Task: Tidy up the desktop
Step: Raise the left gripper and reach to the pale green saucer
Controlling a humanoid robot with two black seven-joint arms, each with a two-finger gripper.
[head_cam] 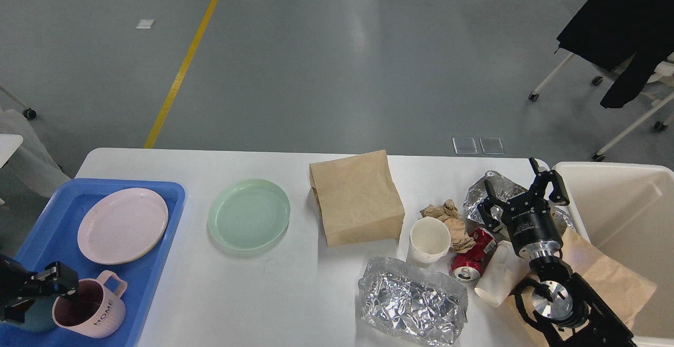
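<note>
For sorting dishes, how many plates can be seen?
2: a round pink plate in the blue plastic tray, and a round green plate on the white desktop. Another may lie under the pink.

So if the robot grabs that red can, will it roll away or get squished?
The red can lies on its side on the desktop, so a nudge could roll it, though the crumpled brown paper and a tipped white cup beside it might stop it. It already looks dented, so it's probably thin and light, and may crush more under a hard squeeze.

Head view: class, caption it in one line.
Left gripper at pink mug on blue tray; trash crowds desktop.
</note>
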